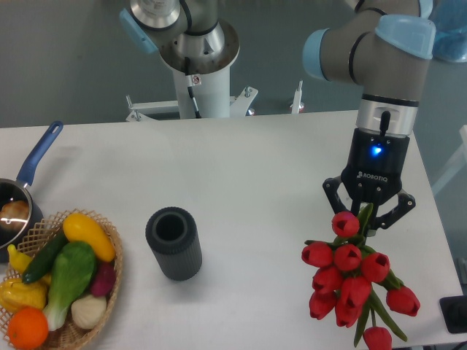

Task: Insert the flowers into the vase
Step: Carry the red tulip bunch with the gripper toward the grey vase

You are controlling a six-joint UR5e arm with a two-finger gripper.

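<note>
A white table (241, 175) fills the view, with a grey wall behind it and the arm's white pedestal (201, 80) at the far edge. The gripper (367, 219) hangs near the right side, its fingers nearly closed, gripping the red tulips (350, 281) by the stems and holding them well above the table. The bunch hangs at the front right, its lowest bud cut off by the frame. The dark ribbed vase (174, 243) stands upright well to the left, apart from the flowers. Further left, a wicker basket (109, 277) of vegetables and a blue-handled saucepan (29, 175) are both cropped.
</note>
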